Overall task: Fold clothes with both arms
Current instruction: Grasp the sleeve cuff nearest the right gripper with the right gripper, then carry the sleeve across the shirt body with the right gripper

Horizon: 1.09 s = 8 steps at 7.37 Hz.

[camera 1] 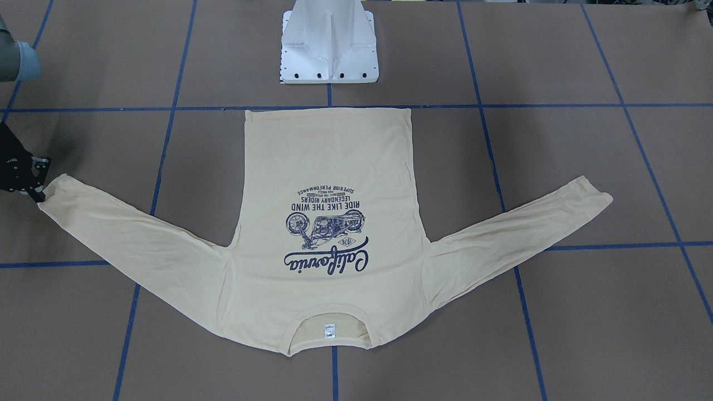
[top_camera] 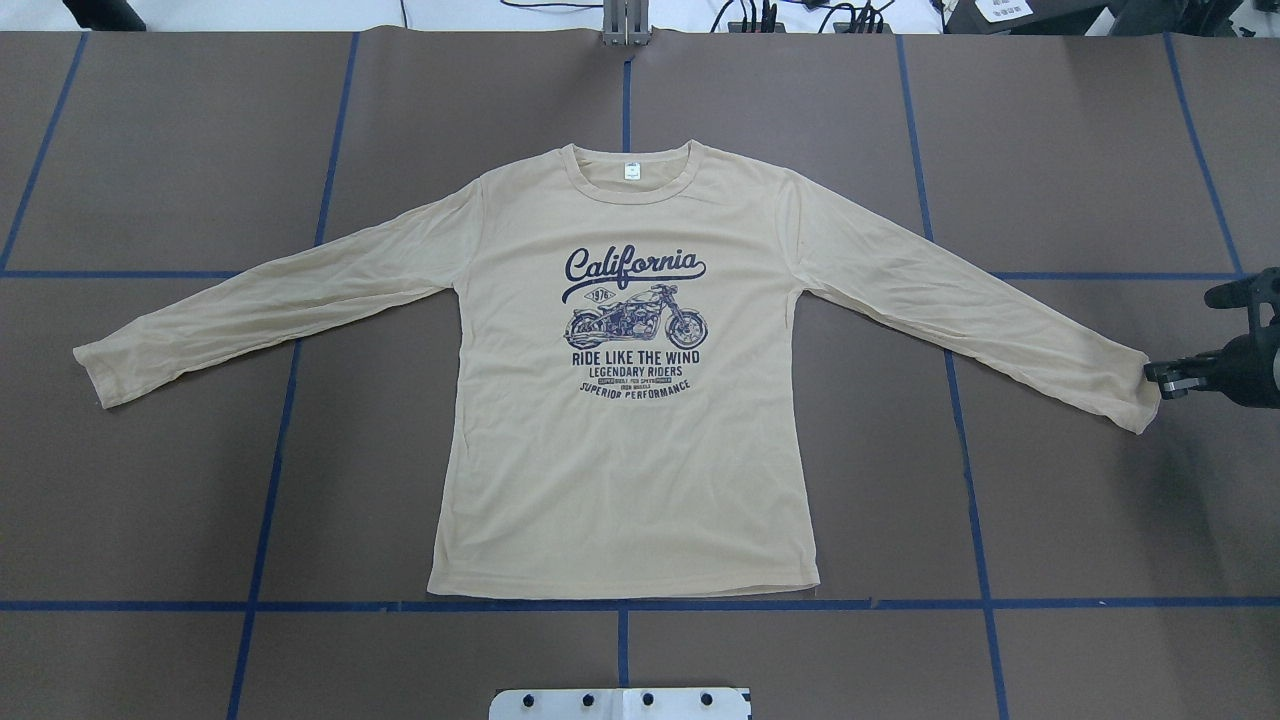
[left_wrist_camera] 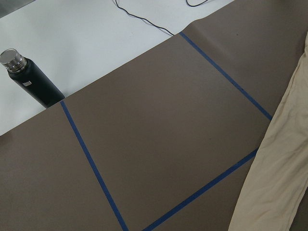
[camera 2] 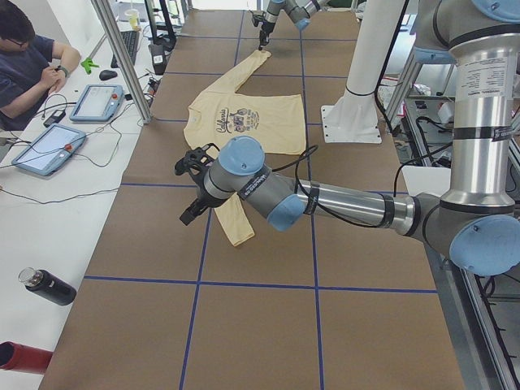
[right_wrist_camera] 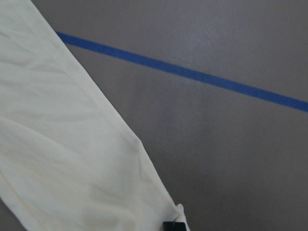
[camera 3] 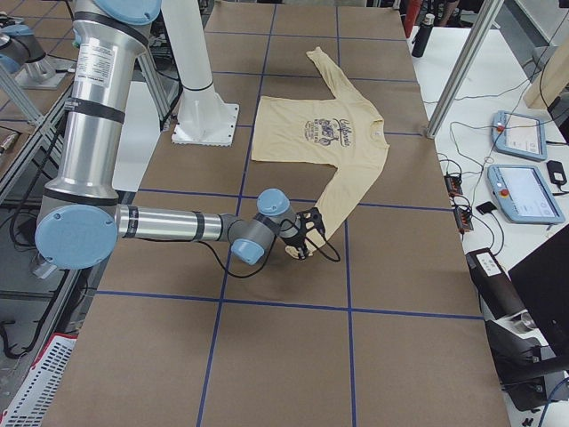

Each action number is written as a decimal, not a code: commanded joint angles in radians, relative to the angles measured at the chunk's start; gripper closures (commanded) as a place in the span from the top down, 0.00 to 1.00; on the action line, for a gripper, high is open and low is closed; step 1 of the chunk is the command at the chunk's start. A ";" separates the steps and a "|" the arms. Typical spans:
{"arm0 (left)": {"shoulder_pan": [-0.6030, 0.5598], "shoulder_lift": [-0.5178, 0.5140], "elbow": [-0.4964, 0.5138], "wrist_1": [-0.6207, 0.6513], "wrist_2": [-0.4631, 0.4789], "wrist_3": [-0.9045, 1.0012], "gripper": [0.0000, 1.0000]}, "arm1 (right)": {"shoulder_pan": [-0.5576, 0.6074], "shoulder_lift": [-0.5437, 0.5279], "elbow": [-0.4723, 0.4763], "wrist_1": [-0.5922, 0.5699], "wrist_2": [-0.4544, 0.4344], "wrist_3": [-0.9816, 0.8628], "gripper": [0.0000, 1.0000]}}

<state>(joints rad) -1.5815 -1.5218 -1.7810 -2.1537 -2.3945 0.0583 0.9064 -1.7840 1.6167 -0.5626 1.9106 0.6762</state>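
The clothes are one cream-yellow long-sleeved shirt [top_camera: 620, 480] lying flat and print-up on the table, sleeves spread wide [camera 1: 328, 167]. My right gripper [top_camera: 1155, 375] sits low at the end of the shirt's right sleeve [right_wrist_camera: 62, 159], its black fingertips [right_wrist_camera: 174, 226] closed on the cuff corner; it also shows at the edge of the front view [camera 1: 38, 194] and in the right side view [camera 3: 300, 249]. My left gripper [camera 2: 187, 215] hovers above the table beside the other sleeve's cuff [left_wrist_camera: 279, 183]; I cannot tell if it is open or shut.
The white pedestal base [camera 1: 328, 55] stands just behind the shirt's hem. A black bottle [left_wrist_camera: 31, 79] stands on the white side table off the table's left end. A person [camera 2: 24, 65] sits there, with control tablets [camera 2: 49, 150] nearby. Blue tape lines cross the brown table.
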 commanded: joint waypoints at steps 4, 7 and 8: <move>0.000 0.000 0.003 0.000 0.000 -0.002 1.00 | 0.049 0.296 0.364 -0.624 0.007 0.196 0.00; 0.000 0.000 0.002 0.002 -0.002 -0.003 1.00 | -0.151 0.807 0.231 -1.027 -0.226 0.450 0.00; 0.000 0.000 0.003 0.002 -0.002 -0.003 1.00 | -0.202 0.921 0.135 -1.027 -0.295 0.507 0.00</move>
<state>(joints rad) -1.5815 -1.5217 -1.7790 -2.1527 -2.3955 0.0553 0.7777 -1.0413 1.8615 -1.5307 1.7108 1.0886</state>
